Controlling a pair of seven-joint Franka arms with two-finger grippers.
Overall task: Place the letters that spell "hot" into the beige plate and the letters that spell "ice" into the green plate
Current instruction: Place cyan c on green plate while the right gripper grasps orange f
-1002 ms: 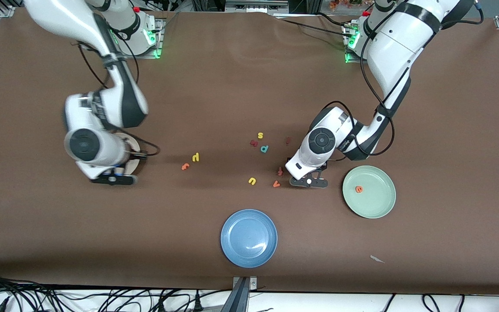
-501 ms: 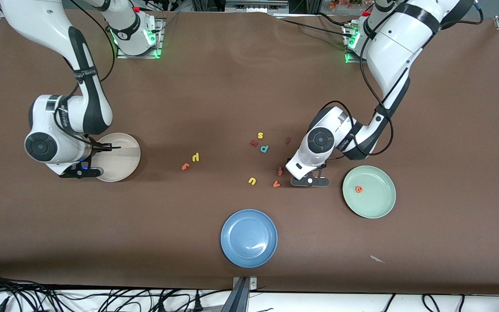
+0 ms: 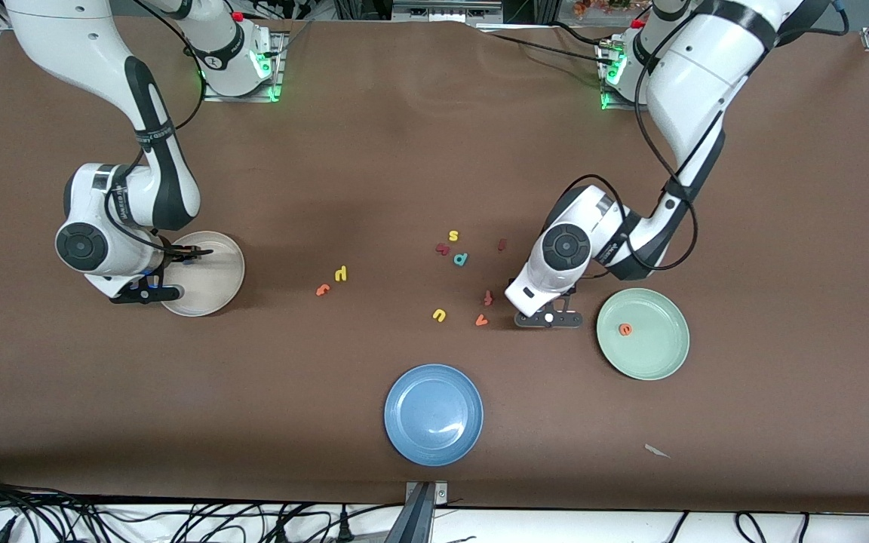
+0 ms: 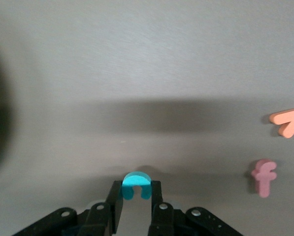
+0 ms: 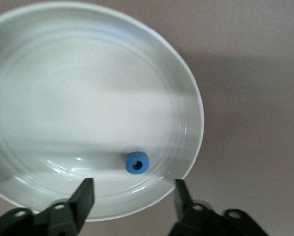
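Beige plate (image 3: 212,280) partly hidden by right arm, blue o unseen from front.

Wide table (image 3: 404,151) under a brown cover, slightly wrinkled near the top edge. Black cables (image 3: 178,524) tangled along a white strip nearest the front camera. Small metal bracket (image 3: 425,501) at the middle of that edge. Green lights (image 3: 274,92) glowing at two mounts.

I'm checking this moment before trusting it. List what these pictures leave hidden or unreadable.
- Front view: the teal c in the left end effector is hidden by the left arm's wrist.
- Front view: the blue o in the beige plate is hidden by the right arm.
- Left wrist view: the green plate is cut off by the picture's edge.
- Front view: the dark red letters near the yellow s are too small to read.
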